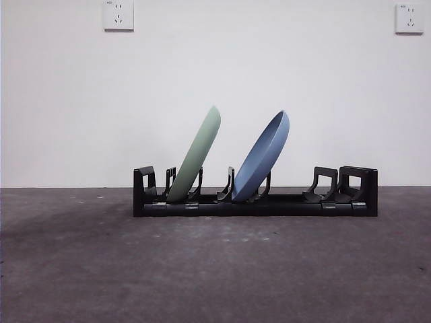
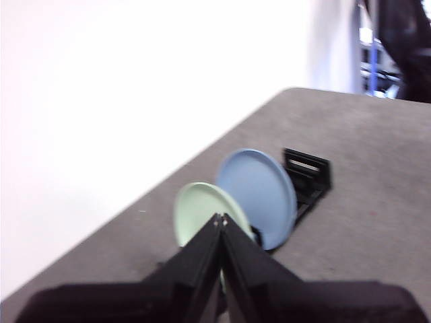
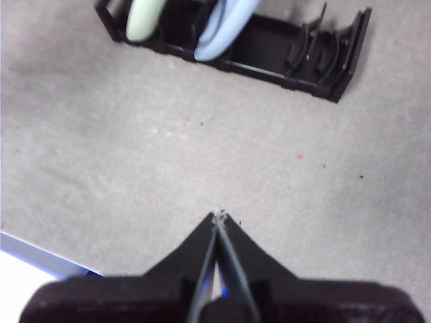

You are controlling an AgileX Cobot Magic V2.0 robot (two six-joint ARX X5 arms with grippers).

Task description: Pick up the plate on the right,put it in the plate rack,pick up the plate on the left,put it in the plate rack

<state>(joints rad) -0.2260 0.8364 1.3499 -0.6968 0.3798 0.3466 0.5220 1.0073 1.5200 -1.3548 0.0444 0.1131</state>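
The long black plate rack point(image 1: 269, 204) stands across the middle of the table, and both plates lean in it. A pale green plate point(image 1: 196, 155) rests in the slots near the rack's left end. A blue plate point(image 1: 262, 156) leans in the middle slots, tilted the same way. My left gripper point(image 2: 221, 218) is shut and empty, held away from the rack with the green plate point(image 2: 199, 210) and blue plate point(image 2: 258, 190) beyond it. My right gripper point(image 3: 218, 215) is shut and empty too, over bare table near the rack point(image 3: 289, 47). Neither arm shows in the front view.
The rack's right-hand slots point(image 1: 326, 185) hold nothing. Grey table surface point(image 1: 215, 269) stretches in front of the rack. A white wall with two sockets point(image 1: 118, 15) stands behind. The table's near edge point(image 3: 40, 259) shows in the right wrist view.
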